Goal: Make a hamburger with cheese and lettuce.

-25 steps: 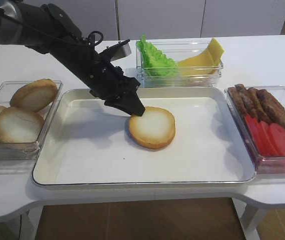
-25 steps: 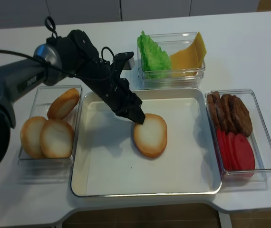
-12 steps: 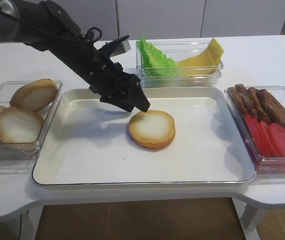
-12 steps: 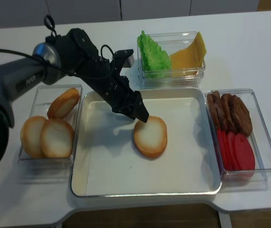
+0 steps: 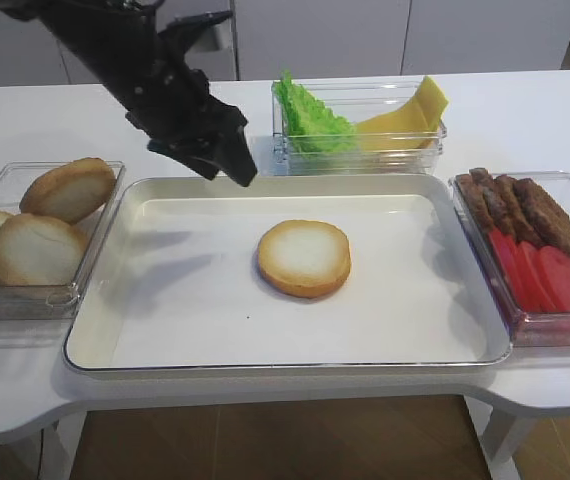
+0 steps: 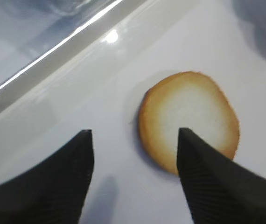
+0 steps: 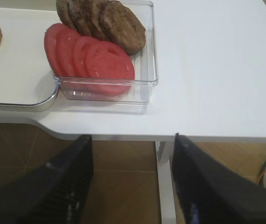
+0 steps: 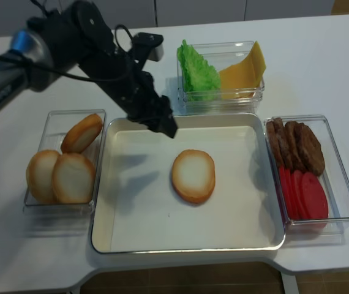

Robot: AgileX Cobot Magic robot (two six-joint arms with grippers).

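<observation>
The bun half (image 5: 304,257) lies flat, cream face up, in the middle of the white tray (image 5: 165,330); it also shows in the realsense view (image 8: 193,176) and the left wrist view (image 6: 189,119). My left gripper (image 5: 230,168) (image 8: 165,125) (image 6: 134,177) is open and empty, raised above the tray's far edge, up and left of the bun. The green lettuce (image 5: 310,120) and the yellow cheese slices (image 5: 410,110) stand in a clear box behind the tray. My right gripper (image 7: 130,179) is open and empty, off the table's right front edge, seen only in its wrist view.
A clear box at the left holds three more bun halves (image 5: 40,225). A clear box at the right holds brown meat patties (image 5: 525,210) and red tomato slices (image 5: 550,280). The table edge and floor show under the right gripper.
My left gripper has let go of the bun and risen, moving back and left from the bun's edge to above the tray's far rim. The bun stays put.
</observation>
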